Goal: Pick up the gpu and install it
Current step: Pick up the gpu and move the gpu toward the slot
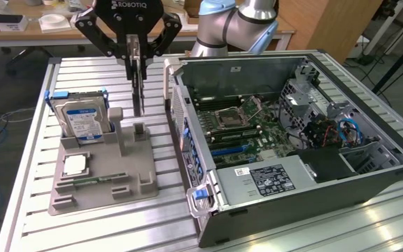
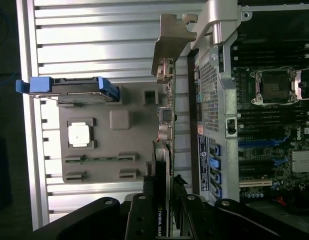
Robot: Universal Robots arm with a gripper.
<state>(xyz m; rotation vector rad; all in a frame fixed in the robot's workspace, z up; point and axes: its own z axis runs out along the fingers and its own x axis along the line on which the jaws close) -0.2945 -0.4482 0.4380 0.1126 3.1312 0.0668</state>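
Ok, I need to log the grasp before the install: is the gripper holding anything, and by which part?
The gripper is shut on the gpu, pinching the card's upper edge; it hangs upright above the grey holder.

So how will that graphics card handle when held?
Probably stiff: the graphics card hangs straight from the end effector, no sag. Gripped at one edge, it might pivot if bumped. The metal bracket probably weights that end.

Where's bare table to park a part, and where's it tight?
Free: table between the grey fixture and the near edge, and the strip at the exterior view's left of it. Tight: gap between fixture and PC case, next to the gpu in the gripper.
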